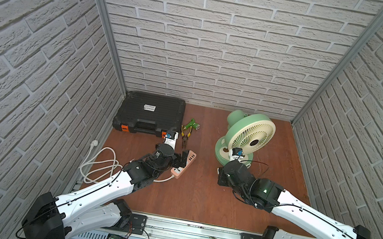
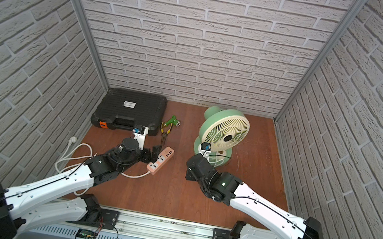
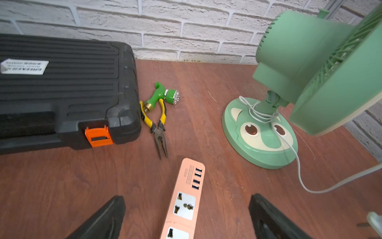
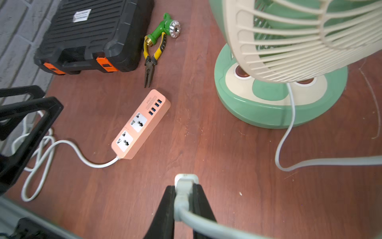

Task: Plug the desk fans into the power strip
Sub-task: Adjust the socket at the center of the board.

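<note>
Pinched the plug (image 4: 185, 181) in the right jaws, apart from the power strip (image 4: 144, 115). Held the left jaws spread, well above the strip. Seemed best to steady it first, then square the plug to a socket (image 4: 139, 122).

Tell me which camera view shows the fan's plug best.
The right wrist view: the plug sits close and sharp, pinched in the right end effector. The left wrist view catches only a blurred sliver at the frame edge. In both top views the right arm hides nearly all of it.
</note>
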{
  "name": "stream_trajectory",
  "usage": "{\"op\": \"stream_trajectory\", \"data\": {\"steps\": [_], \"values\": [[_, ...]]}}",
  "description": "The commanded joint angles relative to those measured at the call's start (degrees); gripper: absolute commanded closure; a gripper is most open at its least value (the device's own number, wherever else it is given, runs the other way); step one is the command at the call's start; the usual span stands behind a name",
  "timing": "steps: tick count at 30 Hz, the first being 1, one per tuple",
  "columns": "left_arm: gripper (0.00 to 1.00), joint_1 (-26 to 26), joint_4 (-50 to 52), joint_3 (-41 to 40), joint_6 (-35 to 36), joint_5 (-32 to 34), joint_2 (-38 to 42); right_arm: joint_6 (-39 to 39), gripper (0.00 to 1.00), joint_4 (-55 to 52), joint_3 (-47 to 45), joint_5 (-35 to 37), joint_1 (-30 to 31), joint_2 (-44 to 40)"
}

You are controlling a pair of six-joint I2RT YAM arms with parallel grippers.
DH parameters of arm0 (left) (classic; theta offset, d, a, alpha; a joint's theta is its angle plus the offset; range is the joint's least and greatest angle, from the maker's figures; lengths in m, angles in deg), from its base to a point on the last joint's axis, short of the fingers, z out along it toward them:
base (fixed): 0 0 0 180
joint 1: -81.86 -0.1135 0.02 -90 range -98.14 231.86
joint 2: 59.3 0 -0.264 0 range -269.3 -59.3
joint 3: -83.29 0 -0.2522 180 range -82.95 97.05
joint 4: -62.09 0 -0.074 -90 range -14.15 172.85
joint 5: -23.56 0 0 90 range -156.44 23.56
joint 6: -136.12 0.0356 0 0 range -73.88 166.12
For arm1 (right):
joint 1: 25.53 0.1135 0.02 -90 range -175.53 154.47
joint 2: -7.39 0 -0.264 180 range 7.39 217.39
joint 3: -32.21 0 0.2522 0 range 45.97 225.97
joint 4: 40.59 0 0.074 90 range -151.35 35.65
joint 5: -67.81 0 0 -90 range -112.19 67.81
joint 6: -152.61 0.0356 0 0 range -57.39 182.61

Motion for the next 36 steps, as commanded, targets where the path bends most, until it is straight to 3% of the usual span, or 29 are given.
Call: {"op": "stream_trajectory", "data": {"steps": [1, 6, 9, 13, 22, 26, 33, 36], "values": [[0.02, -1.2, -1.2, -1.0, -5.1, 1.1, 1.3, 1.9, 0.97, 1.4, 2.0, 8.0, 3.1, 3.4], [0.02, -4.7, 0.8, -2.4, -9.3, -1.6, 0.9, 2.8, 0.97, 0.9, 4.5, 10.9, 5.3, 7.4], [0.02, -7.0, -1.6, -4.6, -11.7, -6.6, 1.1, 3.3, 0.97, 3.7, 3.5, 9.7, 5.3, 8.2], [0.02, -7.3, -1.9, -4.7, -11.2, -8.5, 0.2, 5.3, 0.97, 3.3, 4.1, 9.7, 5.4, 9.7], [0.02, -7.9, -0.2, -4.7, -12.1, -7.7, -2.4, 12.6, 0.97, -0.6, 6.3, 14.5, 5.9, 12.7], [0.02, -8.7, -0.8, -5.9, -14.2, -9.0, -4.8, 11.7, 0.97, 2.1, 6.0, 15.2, 6.0, 14.1], [0.17, -12.2, -5.6, -6.9, -16.7, -17.3, -9.5, 10.2, 0.98, 1.7, 8.9, 14.7, 6.0, 17.8], [0.15, -12.2, -8.7, -8.5, -17.1, -20.5, -10.3, 9.9, 0.97, 3.7, 8.4, 13.7, 6.0, 18.0]]}}
